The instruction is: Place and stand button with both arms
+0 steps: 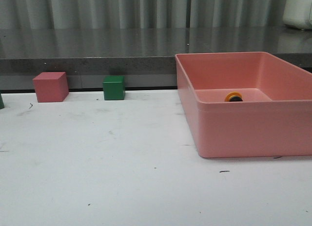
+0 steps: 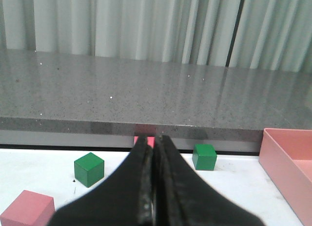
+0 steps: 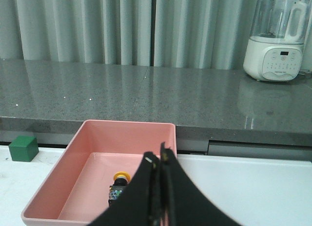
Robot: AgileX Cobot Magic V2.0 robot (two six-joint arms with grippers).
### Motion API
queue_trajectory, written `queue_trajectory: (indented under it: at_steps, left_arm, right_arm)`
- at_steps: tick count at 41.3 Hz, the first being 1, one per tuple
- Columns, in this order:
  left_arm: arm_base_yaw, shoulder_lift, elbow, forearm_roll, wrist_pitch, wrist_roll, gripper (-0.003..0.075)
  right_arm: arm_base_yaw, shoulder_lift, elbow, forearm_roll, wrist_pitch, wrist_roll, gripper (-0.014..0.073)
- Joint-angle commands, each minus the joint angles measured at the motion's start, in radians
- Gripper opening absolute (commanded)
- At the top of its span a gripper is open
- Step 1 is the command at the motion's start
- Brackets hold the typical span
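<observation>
Yellow-capped, the button (image 3: 117, 186) lay on its side on the floor of the pink bin (image 3: 73, 162), not standing. From the right gripper (image 3: 159, 162) it sat just ahead of and below the fingertips, a little off to one side, its long axis running roughly along the line of the fingers, with the cap at the far end and the dark base nearer the tips. That gripper's fingers were pressed together and held nothing. The left gripper (image 2: 152, 147) was likewise closed and empty, and from it the bin showed only as a corner well off to the side, beyond a green cube (image 2: 204, 157). By my judgement the right arm was clearly the nearer one, and it would need to spread its fingers before reaching down.
</observation>
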Motion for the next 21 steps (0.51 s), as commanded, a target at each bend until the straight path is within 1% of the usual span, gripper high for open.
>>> queue_trajectory:
  at_steps: [1, 10, 21]
  left_arm:
    - [0.004, 0.091, -0.097, -0.001, -0.007, 0.0, -0.002]
    - [0.004, 0.177, -0.104, -0.012, 0.015, 0.0, -0.002]
    - [0.004, 0.219, -0.102, -0.012, 0.013, 0.0, -0.0019]
  right_arm:
    - [-0.001, 0.093, -0.095, -0.011, 0.003, -0.006, -0.0068]
    - [-0.001, 0.215, -0.119, -0.011, 0.068, -0.006, -0.0068]
    - [-0.001, 0.275, -0.109, -0.012, 0.1, -0.006, -0.0067]
